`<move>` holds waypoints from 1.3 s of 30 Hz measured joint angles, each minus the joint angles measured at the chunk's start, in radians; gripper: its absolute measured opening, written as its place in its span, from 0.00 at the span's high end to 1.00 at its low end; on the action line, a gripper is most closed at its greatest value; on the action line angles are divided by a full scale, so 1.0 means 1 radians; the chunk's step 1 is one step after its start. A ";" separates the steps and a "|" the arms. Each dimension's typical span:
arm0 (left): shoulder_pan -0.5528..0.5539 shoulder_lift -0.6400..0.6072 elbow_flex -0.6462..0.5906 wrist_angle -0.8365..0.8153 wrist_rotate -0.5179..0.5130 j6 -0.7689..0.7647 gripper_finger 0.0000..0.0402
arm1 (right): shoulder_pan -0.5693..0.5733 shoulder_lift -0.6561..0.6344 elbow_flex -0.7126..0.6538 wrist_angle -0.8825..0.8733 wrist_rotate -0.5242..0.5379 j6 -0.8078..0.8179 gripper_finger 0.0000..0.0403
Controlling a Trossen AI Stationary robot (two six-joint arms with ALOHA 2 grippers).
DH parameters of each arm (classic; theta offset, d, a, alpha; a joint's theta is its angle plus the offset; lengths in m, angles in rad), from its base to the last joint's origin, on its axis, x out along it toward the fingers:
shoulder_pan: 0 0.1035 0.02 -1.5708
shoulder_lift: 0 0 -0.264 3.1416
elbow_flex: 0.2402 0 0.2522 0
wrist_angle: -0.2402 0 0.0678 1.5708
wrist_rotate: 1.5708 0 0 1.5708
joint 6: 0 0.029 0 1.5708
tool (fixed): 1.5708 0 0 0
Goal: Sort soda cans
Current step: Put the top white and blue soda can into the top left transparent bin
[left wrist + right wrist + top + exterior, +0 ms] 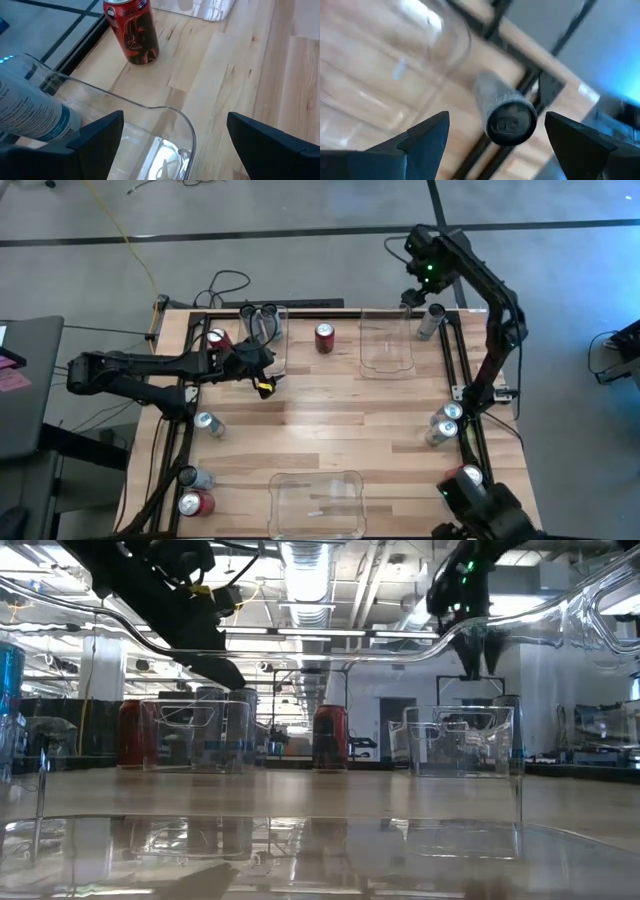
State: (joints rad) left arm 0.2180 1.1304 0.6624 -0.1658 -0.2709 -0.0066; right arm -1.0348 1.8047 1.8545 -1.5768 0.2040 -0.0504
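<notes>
The grey can (504, 114) stands at the table's far right corner, just outside the clear bin (388, 340); the right gripper (492, 145) hangs above it with fingers wide, probably lining up a grasp; the left gripper (172, 150), also wide and empty, hovers over another bin (150, 130) near a red can (132, 30).

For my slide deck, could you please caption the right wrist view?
Open right gripper poised above a dark grey soda can beside a clear plastic bin.
</notes>
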 joint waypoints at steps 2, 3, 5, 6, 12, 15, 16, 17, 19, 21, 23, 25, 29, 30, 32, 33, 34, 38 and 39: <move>0.000 0.000 0.000 -0.001 0.000 -0.004 0.13 | -0.011 0.033 -0.017 0.012 0.005 0.017 0.13; 0.000 0.000 0.000 -0.002 0.000 -0.006 0.13 | -0.015 0.049 -0.018 0.006 0.005 0.032 0.13; -0.001 0.000 0.000 -0.006 0.000 -0.010 0.13 | -0.019 0.080 -0.017 0.003 0.009 0.064 0.13; -0.001 0.000 0.000 -0.008 0.000 -0.010 0.13 | -0.023 0.096 -0.017 0.005 0.012 0.080 0.13; -0.001 0.000 0.000 -0.017 0.000 -0.012 0.13 | -0.069 0.153 -0.016 0.005 0.003 0.106 0.13; -0.001 0.000 0.000 -0.029 0.000 -0.013 0.13 | -0.093 0.165 -0.015 0.005 0.002 0.108 0.13; -0.001 0.000 0.000 -0.029 0.000 -0.014 0.13 | -0.096 0.165 -0.008 0.004 0.002 0.126 0.13; -0.001 0.000 0.000 -0.029 0.000 -0.014 0.13 | -0.097 0.164 0.002 0.005 0.004 0.153 0.13; -0.001 0.000 0.000 -0.023 0.000 -0.013 0.13 | -0.096 0.157 0.017 0.007 0.005 0.199 0.13; 0.000 0.000 0.000 -0.005 0.000 -0.004 0.13 | -0.096 0.143 0.030 0.004 0.005 0.223 0.13; 0.000 0.000 0.000 0.004 0.000 0.000 0.13 | -0.092 0.123 0.044 0.007 0.005 0.246 0.13; 0.000 0.000 0.000 -0.003 0.000 0.001 0.13 | -0.093 0.095 0.045 0.005 0.005 0.277 0.13; 0.000 0.000 0.000 -0.003 0.000 0.002 0.13 | -0.093 0.021 0.045 0.010 0.009 0.355 0.16; 0.000 0.000 0.000 -0.003 0.000 0.002 0.13 | -0.093 -0.002 0.040 0.018 0.012 0.377 0.17; 0.000 0.000 0.000 -0.004 0.000 0.002 0.13 | -0.093 -0.043 0.026 0.031 0.032 0.427 0.21; 0.000 0.000 0.000 -0.004 0.000 -0.001 0.13 | -0.093 -0.062 0.014 0.030 0.043 0.453 0.24; 0.000 0.000 0.000 -0.006 0.000 -0.002 0.13 | -0.089 -0.079 -0.003 0.032 0.060 0.470 0.27; 0.000 0.000 0.000 -0.010 0.000 -0.004 0.13 | -0.074 -0.143 -0.109 0.138 0.122 0.487 0.47; 0.000 0.000 0.000 -0.011 0.000 -0.004 0.13 | -0.070 -0.151 -0.128 0.169 0.130 0.497 0.53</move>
State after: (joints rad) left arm 0.2184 1.1302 0.6624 -0.1764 -0.2710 -0.0109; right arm -1.1049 1.6535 1.7269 -1.4079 0.3342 0.4469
